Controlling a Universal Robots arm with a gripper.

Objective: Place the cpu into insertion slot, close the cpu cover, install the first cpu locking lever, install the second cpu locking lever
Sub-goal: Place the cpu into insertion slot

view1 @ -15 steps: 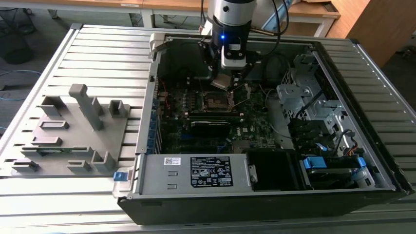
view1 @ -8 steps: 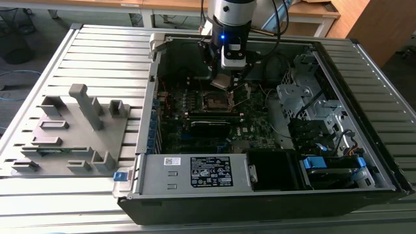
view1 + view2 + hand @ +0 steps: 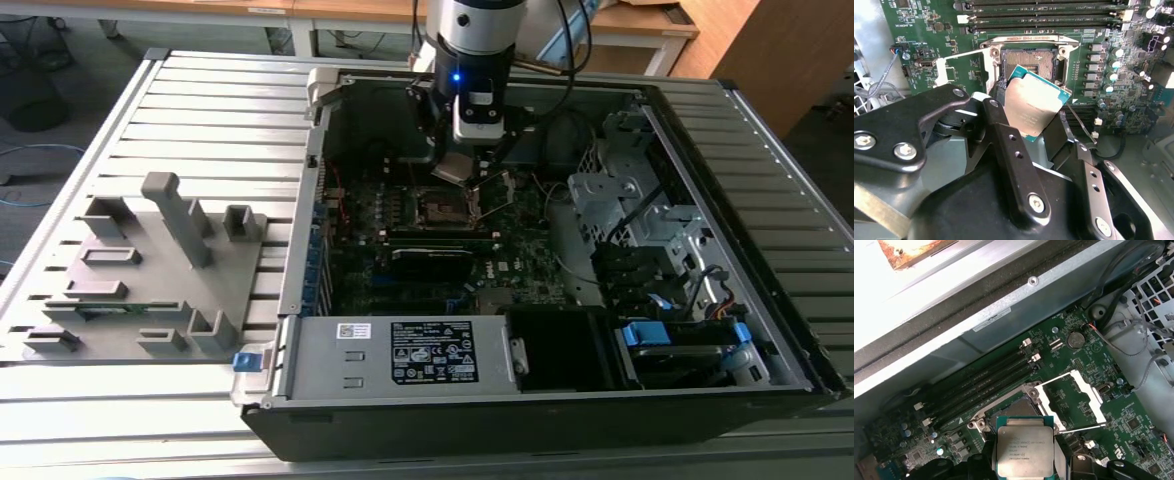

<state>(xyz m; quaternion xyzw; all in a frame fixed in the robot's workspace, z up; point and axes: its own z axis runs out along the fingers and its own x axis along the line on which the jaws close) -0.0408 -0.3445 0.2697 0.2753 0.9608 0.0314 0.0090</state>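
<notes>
My gripper (image 3: 457,165) hangs inside the open computer case, shut on the cpu (image 3: 454,168). In both wrist views the cpu (image 3: 1031,107) (image 3: 1025,450) is a square chip with a grey metal top and a green edge, pinched between two black fingers (image 3: 1000,117). It hovers tilted just above the insertion slot (image 3: 1029,62) (image 3: 1013,409), a dark square socket on the green board, and hides part of it. The cpu cover (image 3: 961,67) (image 3: 1076,395), a silver window frame, is flipped open beside the socket. A thin wire lever (image 3: 1081,125) stands loose on the socket's other side.
Long black memory slots (image 3: 979,385) run beside the socket. The case wall (image 3: 1019,310) is close behind. A labelled power supply (image 3: 414,355) and a drive cage with cables (image 3: 641,210) crowd the case. A grey fixture (image 3: 147,260) sits at the exterior view's left.
</notes>
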